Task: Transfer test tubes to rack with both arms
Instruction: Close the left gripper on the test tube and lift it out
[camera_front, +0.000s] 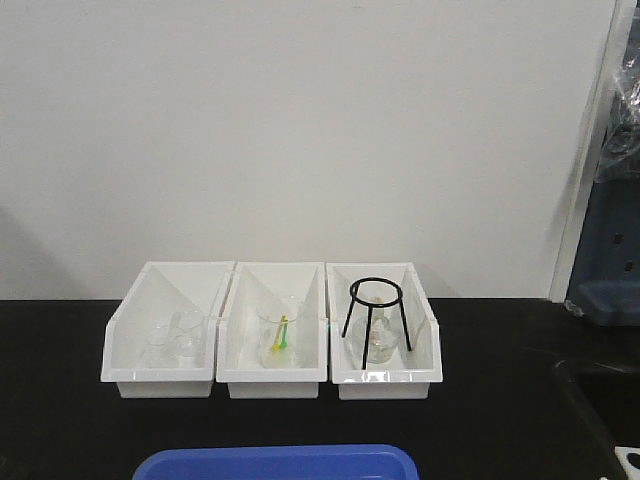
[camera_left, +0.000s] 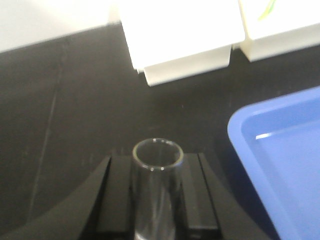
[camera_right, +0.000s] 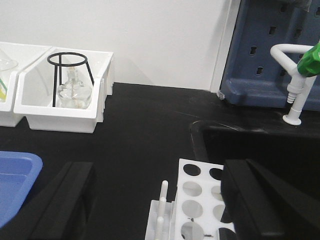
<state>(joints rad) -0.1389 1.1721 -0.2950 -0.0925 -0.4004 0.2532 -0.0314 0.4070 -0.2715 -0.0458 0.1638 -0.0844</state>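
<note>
In the left wrist view my left gripper (camera_left: 157, 167) is shut on a clear glass test tube (camera_left: 156, 192). The tube's open rim pokes out past the black fingers (camera_left: 117, 195), above the black tabletop. The white rack (camera_right: 204, 197), with rows of round holes, sits low in the right wrist view. My right gripper (camera_right: 160, 172) is open around it, and the rack lies nearer the right-hand finger (camera_right: 260, 200). A corner of the rack (camera_front: 632, 462) shows at the lower right of the front view. My right gripper does not appear in the front view.
Three white bins (camera_front: 270, 375) stand in a row at the back, holding beakers and a black wire tripod (camera_front: 374, 305). A blue tray (camera_front: 275, 462) lies at the table's front edge. A black sink (camera_right: 260, 142) and a white tap (camera_right: 295, 75) are to the right of the rack.
</note>
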